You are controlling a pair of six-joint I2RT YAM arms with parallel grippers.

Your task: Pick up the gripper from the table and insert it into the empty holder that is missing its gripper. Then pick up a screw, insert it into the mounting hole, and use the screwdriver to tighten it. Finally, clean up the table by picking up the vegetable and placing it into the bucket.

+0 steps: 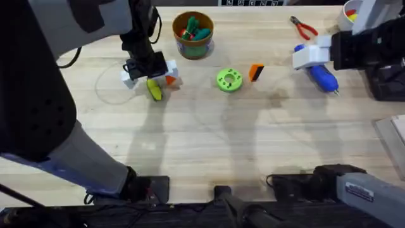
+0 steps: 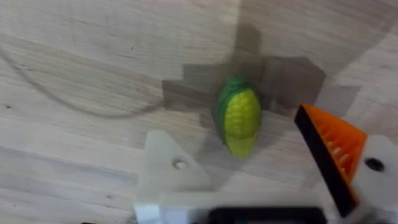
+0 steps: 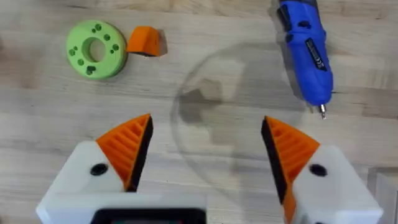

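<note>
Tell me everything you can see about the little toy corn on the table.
The small plastic toy corn cob has a bumpy yellow kernel body wrapped at one end in a green husk. It lies flat on its side on the pale wooden table, whole and untouched. The left claw hangs open above it, its bare white finger base on one side and orange ribbed finger on the other.

A pale wooden table [image 1: 209, 145] with a fine lengthwise grain and a few darker streaks fills the scene, its boards running from side to side. Soft light falls from above and casts blurred grey shadows on the wood, and faint curved ring marks show on the surface near the middle and toward the far left. Beyond the table's far edge lies a narrow dark strip [image 1: 253, 2], too little of it in view to tell what is there.
</note>
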